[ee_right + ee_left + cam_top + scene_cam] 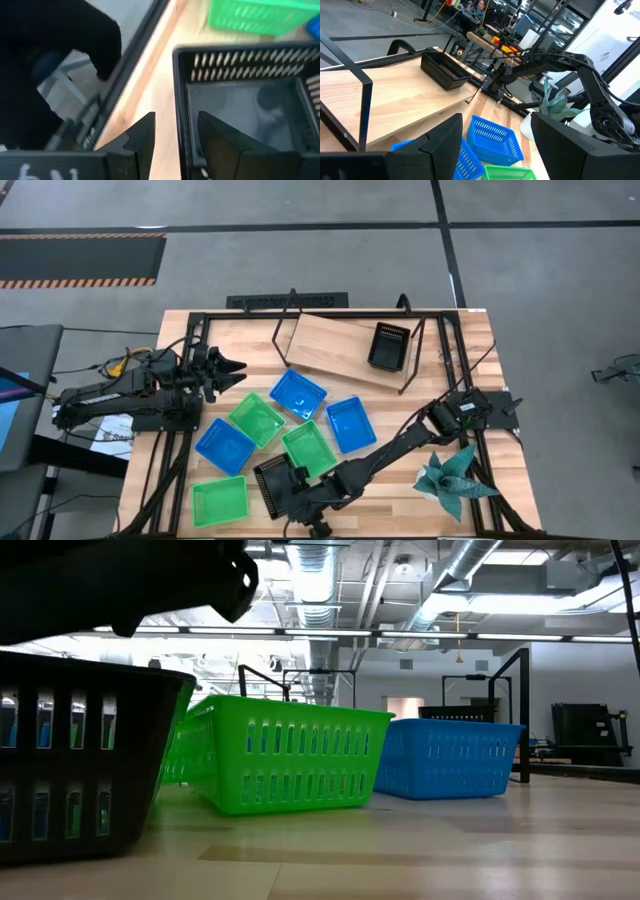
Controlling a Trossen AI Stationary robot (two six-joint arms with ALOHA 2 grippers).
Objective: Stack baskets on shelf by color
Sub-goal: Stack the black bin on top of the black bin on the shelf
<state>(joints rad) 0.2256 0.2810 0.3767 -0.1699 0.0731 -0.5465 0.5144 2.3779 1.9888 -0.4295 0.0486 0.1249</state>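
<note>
Black basket (274, 480) sits near the table's near edge; my right gripper (290, 495) is open astride its wall (183, 125), one finger (220, 145) inside, one finger (141, 135) outside with a sliver of table showing between. Another black basket (388, 345) rests on the shelf (335, 348). Three blue baskets (298, 393) (350, 425) (224, 445) and three green baskets (257, 420) (308, 448) (219, 500) lie mid-table. My left gripper (240, 368) waits open at the left, above the table.
A teal paper plant (455, 478) stands at the near right corner. Black frame bars (180, 430) run along the table's sides. The shelf's wire legs (285, 330) stick up at the far side. In the low view a green basket (290, 760) and a blue basket (450, 755) stand behind the black one (80, 760).
</note>
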